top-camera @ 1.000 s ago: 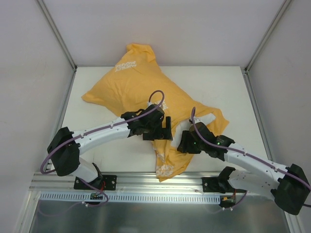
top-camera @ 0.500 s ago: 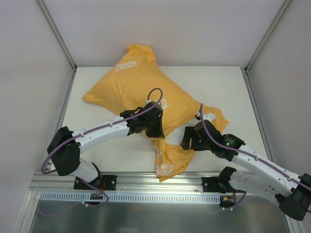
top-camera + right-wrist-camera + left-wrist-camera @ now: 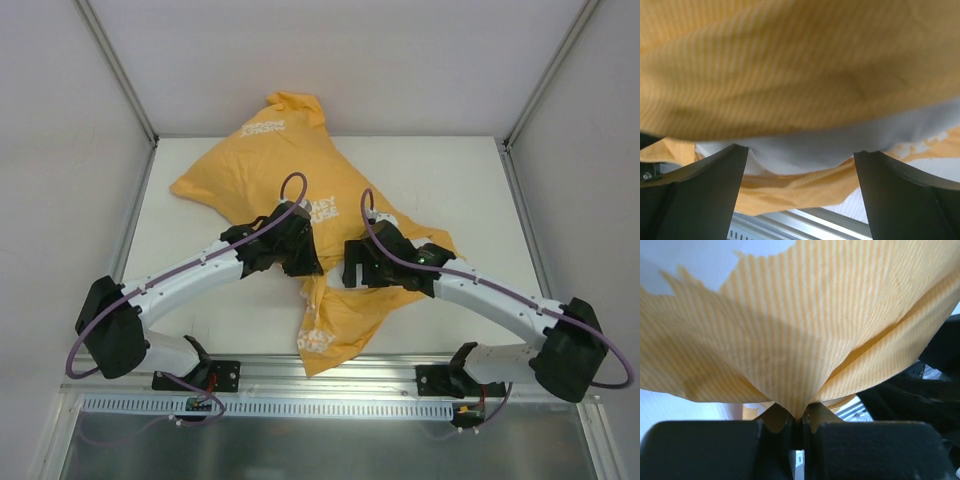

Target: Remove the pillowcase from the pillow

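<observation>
The orange pillowcase [image 3: 250, 175] lies bulging across the middle of the table, with a loose flap [image 3: 330, 325] trailing over the near edge. My left gripper [image 3: 300, 264] sits at its near side. In the left wrist view that gripper [image 3: 799, 421] is shut on a pinched fold of striped orange pillowcase [image 3: 805, 330]. My right gripper [image 3: 352, 274] is just right of it and stands open. In the right wrist view its fingers [image 3: 695, 195] are spread wide under the pillowcase [image 3: 790, 60]. A strip of white pillow [image 3: 840, 140] shows between the orange layers.
The white table [image 3: 465, 180] is bounded by grey walls at the back and both sides. A metal rail [image 3: 330, 385] runs along the near edge, with both arm bases bolted there. The cloth's flap hangs over this rail.
The left gripper closed on the pillowcase fabric and shifted left and back. The right gripper opened and swung left to the cloth's middle. The trailing flap slid left.
</observation>
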{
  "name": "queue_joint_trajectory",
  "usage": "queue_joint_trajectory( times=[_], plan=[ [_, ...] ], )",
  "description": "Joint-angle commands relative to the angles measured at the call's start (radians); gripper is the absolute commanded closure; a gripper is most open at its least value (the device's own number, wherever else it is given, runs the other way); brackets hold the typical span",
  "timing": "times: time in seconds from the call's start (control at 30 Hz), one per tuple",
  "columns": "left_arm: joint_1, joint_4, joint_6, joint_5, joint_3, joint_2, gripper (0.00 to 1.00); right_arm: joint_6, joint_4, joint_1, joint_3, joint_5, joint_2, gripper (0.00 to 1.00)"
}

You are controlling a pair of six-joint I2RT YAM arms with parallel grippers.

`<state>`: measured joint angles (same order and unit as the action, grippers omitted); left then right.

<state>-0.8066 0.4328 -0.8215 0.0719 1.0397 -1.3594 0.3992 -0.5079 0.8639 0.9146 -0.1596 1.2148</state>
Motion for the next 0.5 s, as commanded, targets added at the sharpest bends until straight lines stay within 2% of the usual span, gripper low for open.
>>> queue_joint_trajectory(
  times=[0.0,0.1,0.27,0.47],
  plan=[
    [0.01,-0.016,0.018,0.017,0.016,-0.007,1.0,0.015,0.092,0.023,0.046,0.051,0.067,0.09],
    [0.01,-0.016,0.022,0.022,0.022,-0.023,1.0,0.035,0.126,0.037,0.05,0.055,0.097,0.08],
    [0.01,-0.017,0.033,0.034,0.037,-0.044,1.0,0.041,0.173,0.076,0.033,0.014,0.045,0.0],
    [0.01,-0.016,0.039,0.042,0.059,-0.053,1.0,0.032,0.169,0.096,0.067,0.003,0.1,0.04]
  ],
)
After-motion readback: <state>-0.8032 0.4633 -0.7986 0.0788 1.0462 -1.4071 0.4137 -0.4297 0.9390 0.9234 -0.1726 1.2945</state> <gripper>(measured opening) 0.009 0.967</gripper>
